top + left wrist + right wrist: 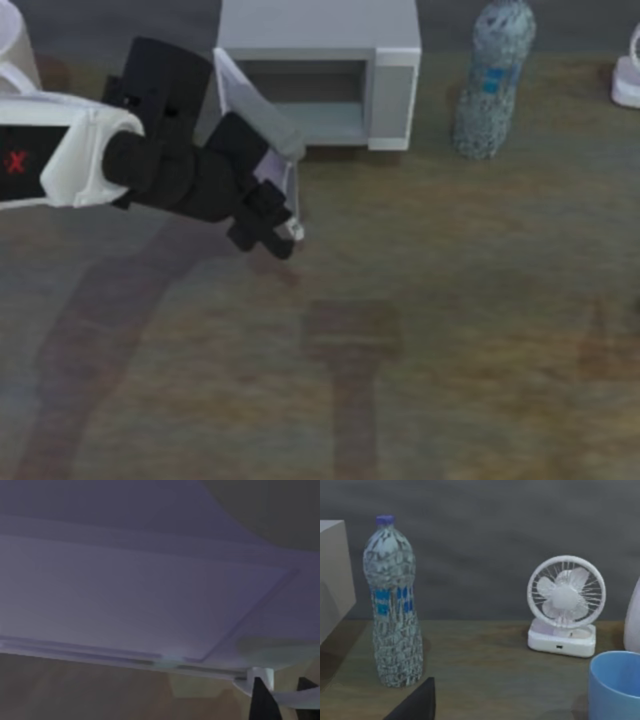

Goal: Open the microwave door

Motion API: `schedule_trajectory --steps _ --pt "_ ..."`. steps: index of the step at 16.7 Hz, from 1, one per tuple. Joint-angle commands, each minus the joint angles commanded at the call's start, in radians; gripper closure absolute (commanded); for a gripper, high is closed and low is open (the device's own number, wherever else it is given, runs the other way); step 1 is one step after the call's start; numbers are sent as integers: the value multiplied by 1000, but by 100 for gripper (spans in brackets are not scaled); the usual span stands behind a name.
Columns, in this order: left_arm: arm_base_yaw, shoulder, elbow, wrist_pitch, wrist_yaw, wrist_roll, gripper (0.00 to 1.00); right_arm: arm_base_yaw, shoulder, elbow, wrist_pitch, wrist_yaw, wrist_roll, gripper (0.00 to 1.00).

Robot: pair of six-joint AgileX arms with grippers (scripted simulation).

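Observation:
The light-grey microwave (320, 30) stands at the back middle of the table, its cavity showing. The microwave door (255, 105) is swung outward on its left hinge, pointing toward the front. My left gripper (285, 232) is at the door's free edge, shut on the white handle strip (300, 697). In the left wrist view the door's pale window (125, 590) fills most of the picture, and black fingers (262, 702) flank the handle. My right arm is out of the top view.
A clear water bottle (492, 80) stands right of the microwave. A small white fan (566, 605) is farther right, with a blue cup (615, 685) in front of it. A white object (15, 50) sits at the back left corner.

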Motion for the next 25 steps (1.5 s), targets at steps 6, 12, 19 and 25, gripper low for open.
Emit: schedule_trajectory --steps 6,12,19,25 --pt "0 0 0 0 0 0 100 0 0 0 0 0 0 0" --pt "0 0 0 0 0 0 100 0 0 0 0 0 0 0" --pt "0 0 0 0 0 0 100 0 0 0 0 0 0 0" --pt "11 1 -3 -19 28 37 100 0 0 0 0 0 0 0"
